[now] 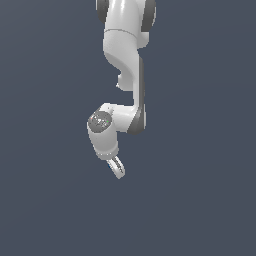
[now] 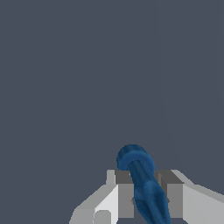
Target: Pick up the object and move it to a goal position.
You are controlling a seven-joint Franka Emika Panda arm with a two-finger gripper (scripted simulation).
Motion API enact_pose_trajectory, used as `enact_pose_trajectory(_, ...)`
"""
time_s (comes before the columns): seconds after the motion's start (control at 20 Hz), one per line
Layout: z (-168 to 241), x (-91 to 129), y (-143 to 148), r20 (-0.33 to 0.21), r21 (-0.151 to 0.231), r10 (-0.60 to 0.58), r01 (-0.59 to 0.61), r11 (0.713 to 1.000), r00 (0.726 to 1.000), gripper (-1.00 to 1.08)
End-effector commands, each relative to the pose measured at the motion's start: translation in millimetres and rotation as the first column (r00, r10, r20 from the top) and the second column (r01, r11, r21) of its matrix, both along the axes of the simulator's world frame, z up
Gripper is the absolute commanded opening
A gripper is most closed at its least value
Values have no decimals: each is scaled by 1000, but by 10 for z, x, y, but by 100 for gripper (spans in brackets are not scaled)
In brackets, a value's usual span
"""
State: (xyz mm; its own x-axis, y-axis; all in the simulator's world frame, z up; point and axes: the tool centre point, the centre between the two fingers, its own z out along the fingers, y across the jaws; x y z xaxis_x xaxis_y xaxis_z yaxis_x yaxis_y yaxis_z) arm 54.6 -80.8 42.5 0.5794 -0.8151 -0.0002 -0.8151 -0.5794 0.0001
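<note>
In the wrist view the object [image 2: 142,181], a dark blue elongated blob with a rounded end, sits between the two grey finger pads [image 2: 126,199] of my gripper [image 2: 146,199], which is shut on it. In the exterior view the white arm reaches down from the top, and my gripper [image 1: 117,169] points downward and slightly toward the exterior view's right. The object is hidden there behind the fingers.
A plain dark grey-blue surface [image 1: 200,200] fills both views around the arm. No other objects or markers show.
</note>
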Motion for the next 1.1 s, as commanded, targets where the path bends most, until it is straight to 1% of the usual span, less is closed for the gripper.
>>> enact_pose_trajectory(0.0, 2, -1, 0, 0, 0, 0, 0, 1000, 1000, -100)
enact_pose_trajectory(0.3, 86, -51, 30, 0, 0, 0, 0, 1000, 1000, -100)
enact_pose_trajectory(0.55, 257, -153, 91, 0, 1, 0, 0, 1000, 1000, -100)
enact_pose_trajectory(0.8, 525, -312, 185, 0, 1, 0, 0, 1000, 1000, -100)
enact_pose_trajectory(1.05, 886, -524, 311, 0, 2, 0, 0, 1000, 1000, -100)
